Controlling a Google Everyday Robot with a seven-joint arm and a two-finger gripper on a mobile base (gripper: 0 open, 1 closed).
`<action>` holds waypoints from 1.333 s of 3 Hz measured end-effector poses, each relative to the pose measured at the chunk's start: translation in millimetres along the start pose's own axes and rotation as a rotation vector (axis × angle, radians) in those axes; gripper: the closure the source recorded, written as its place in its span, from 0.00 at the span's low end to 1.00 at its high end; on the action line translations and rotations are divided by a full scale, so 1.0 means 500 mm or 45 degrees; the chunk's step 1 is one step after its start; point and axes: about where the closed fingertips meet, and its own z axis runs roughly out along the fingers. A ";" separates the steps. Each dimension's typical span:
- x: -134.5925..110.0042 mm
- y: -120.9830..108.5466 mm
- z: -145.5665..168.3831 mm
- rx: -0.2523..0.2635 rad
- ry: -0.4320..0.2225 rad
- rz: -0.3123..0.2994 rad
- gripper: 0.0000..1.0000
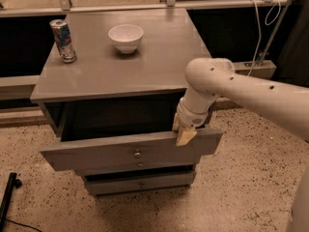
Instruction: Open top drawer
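Rested the gripper (186,135) on the upper lip of the top drawer (111,151), right of its knob (137,154); could not tell whether clamped or loose. Judged best: pull straight and level, minding skew from the off-centre hold. Found the drawer already well out, spreading left of the gripper, box dark, contents unseen. Far up-left, saw nothing in the bowl (125,36) beside a can (63,40).

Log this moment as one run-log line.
top drawer: pulled partly out | claw: at its front's top edge, right of knob | cabinet top: can, bowl
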 end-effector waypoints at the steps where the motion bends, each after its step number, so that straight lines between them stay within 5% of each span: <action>1: 0.003 0.024 -0.004 -0.065 0.010 -0.015 0.35; 2: 0.003 0.023 -0.003 -0.065 0.010 -0.015 0.04; 3: 0.003 0.023 -0.004 -0.065 0.011 -0.015 0.00; 4: -0.036 0.017 -0.052 -0.106 0.098 -0.084 0.00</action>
